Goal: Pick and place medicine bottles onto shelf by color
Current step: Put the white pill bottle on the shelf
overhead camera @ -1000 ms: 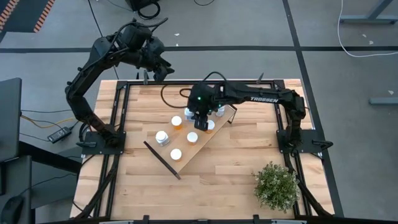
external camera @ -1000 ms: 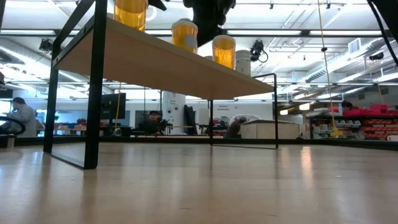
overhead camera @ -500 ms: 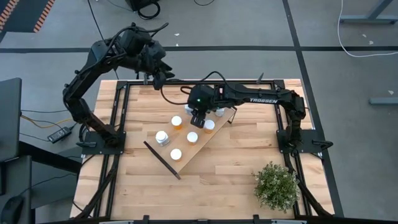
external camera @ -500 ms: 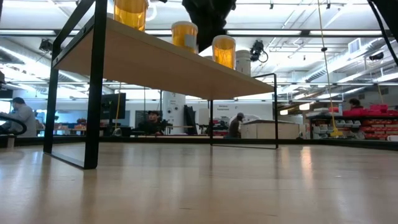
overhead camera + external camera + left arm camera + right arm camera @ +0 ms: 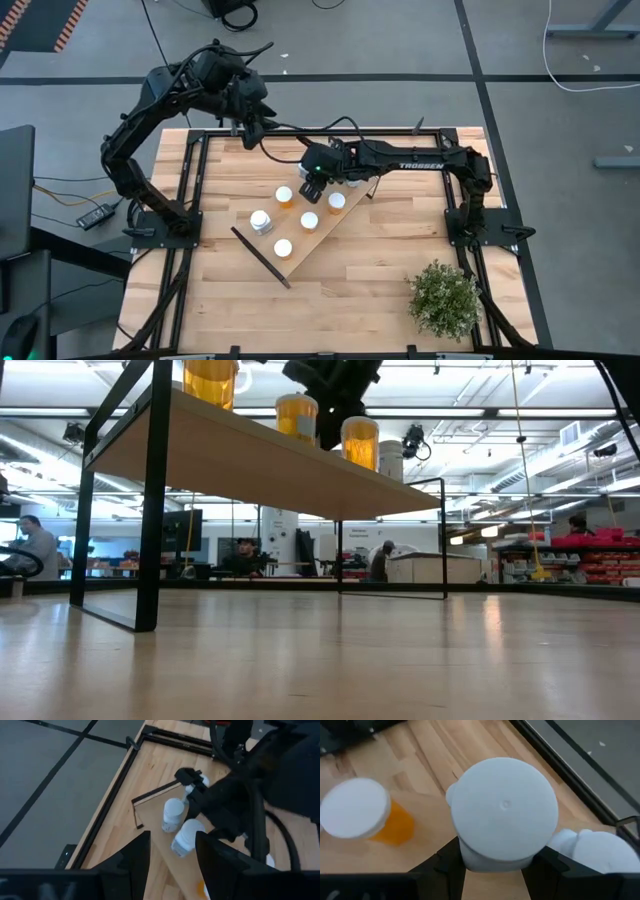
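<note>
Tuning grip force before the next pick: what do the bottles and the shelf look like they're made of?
The orange bottles: translucent amber bodies, probably plastic, since light glows through them. Their caps: matte white, likely plastic, showing no shine. The shelf: a pale wood-look board with visible grain, on thin black end frames, probably painted metal. The right gripper holds a white-capped bottle, its cap smooth with a moulded centre dimple.

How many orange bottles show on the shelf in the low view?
3 orange bottles: one at the shelf's near end, one mid-shelf, one past the right gripper. It may hide others.
</note>
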`<state>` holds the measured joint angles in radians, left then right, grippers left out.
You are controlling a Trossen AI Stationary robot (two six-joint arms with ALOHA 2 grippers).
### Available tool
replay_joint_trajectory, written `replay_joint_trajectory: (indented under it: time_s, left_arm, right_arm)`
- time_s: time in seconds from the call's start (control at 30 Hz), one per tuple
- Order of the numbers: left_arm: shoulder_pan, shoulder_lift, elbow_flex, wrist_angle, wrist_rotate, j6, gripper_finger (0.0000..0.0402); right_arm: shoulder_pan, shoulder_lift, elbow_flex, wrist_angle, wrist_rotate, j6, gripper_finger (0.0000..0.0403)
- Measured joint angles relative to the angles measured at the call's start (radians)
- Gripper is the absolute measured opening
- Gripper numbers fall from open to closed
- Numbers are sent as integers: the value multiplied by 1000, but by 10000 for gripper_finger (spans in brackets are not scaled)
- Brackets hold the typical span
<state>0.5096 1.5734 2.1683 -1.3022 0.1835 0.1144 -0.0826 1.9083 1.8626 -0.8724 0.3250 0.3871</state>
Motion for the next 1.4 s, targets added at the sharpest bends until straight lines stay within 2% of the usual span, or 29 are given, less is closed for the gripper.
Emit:
replay_joint_trajectory:
  time_s: [0.4, 0.73, 1.4]
  left_arm:
    - [-10, 0, 0, -4, 1, 12, 162]
    - [-15, 0, 0, -9, 1, 28, 162]
    - [-15, 0, 0, -19, 1, 20, 162]
  right_arm:
    - [21, 0, -23, 37, -1, 59, 167]
    - [20, 0, -129, 116, -18, 55, 167]
    - [18, 0, -131, 146, -19, 56, 173]
